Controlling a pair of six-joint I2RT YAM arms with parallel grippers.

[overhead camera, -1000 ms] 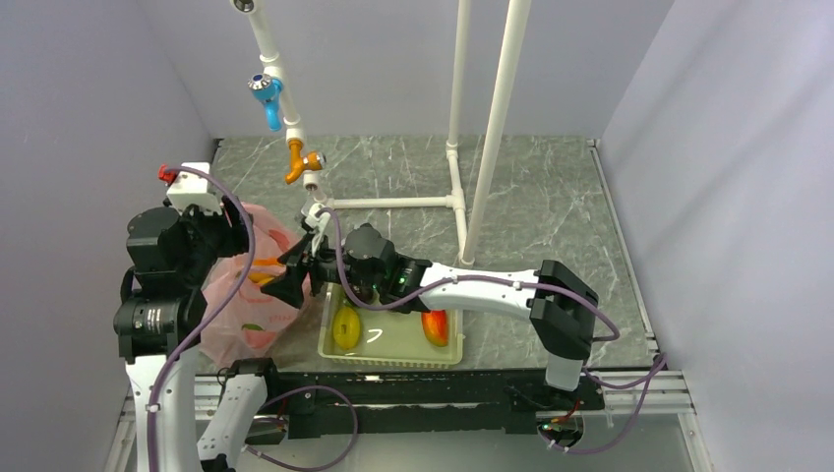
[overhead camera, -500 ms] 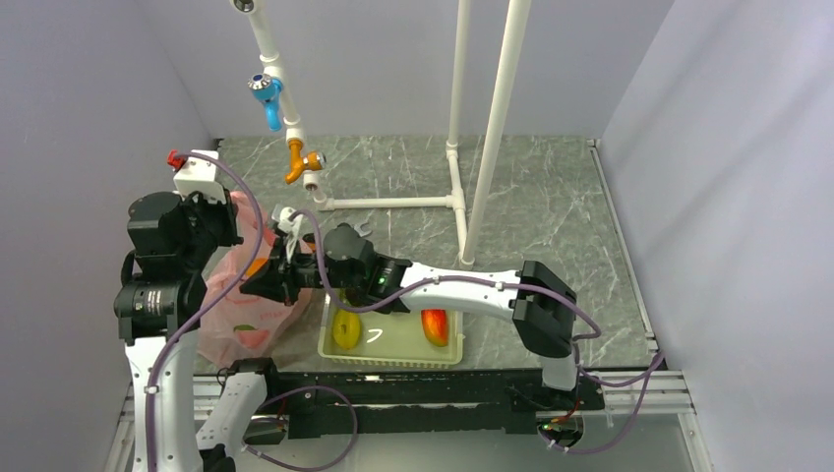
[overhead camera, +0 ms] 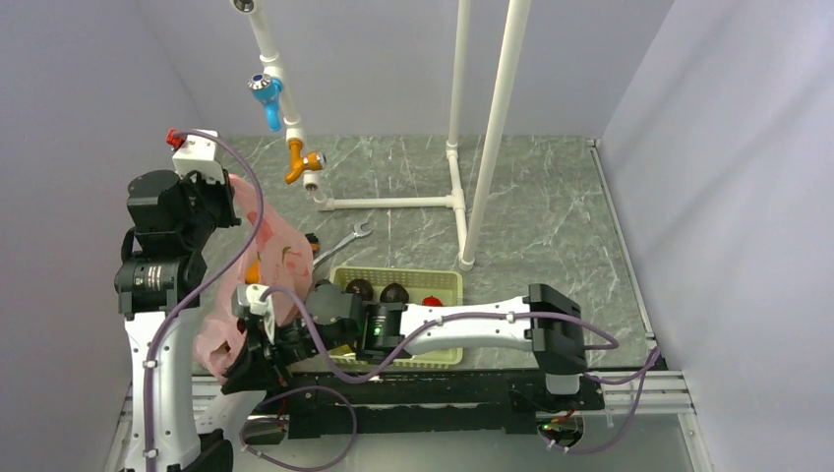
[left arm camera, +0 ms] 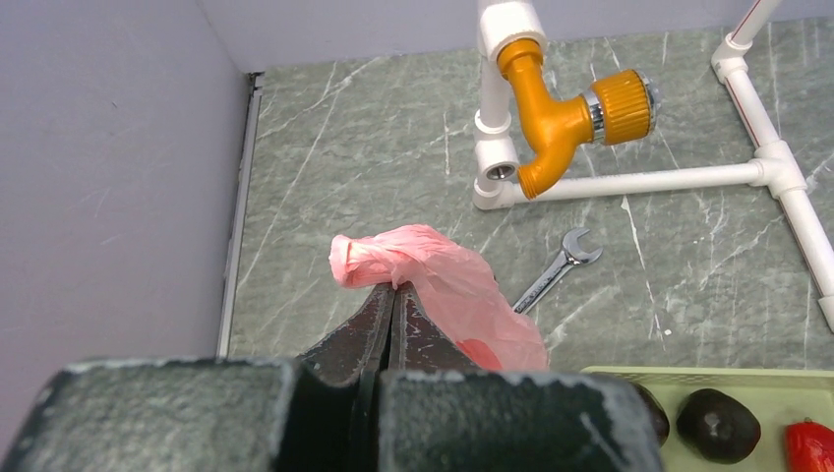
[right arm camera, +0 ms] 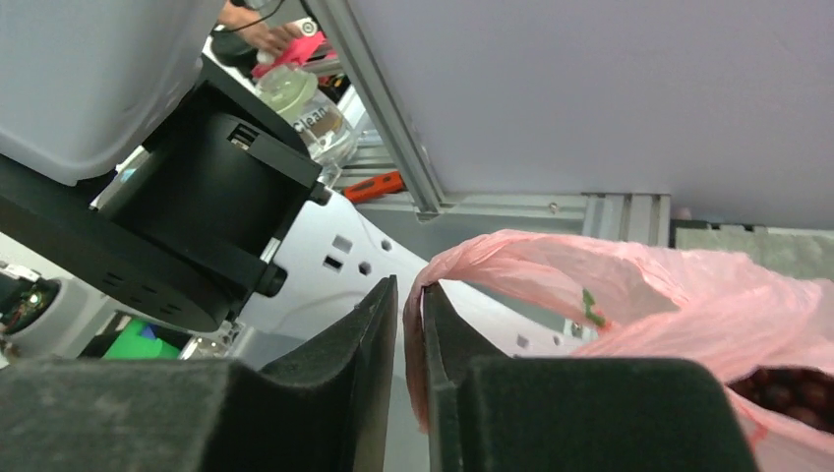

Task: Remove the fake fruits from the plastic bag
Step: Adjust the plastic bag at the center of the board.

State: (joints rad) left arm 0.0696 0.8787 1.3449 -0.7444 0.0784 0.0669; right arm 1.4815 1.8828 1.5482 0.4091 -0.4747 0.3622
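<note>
Though crinkly, bag (left arm camera: 438,275) in left hand (left arm camera: 392,293)

Bright, even overhead light with soft shadows; the wrist views blur their own near gripper bodies, and backgrounds stay sharp

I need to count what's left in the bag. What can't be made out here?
- Top view: what is in the bag is covered by its film and the right arm; only an orange patch shows.
- Right wrist view: a dark clump inside the bag is cut off by the corner.
- Top view: the near half of the basket lies under the right arm; the left wrist view's bottom edge cuts it off.
</note>
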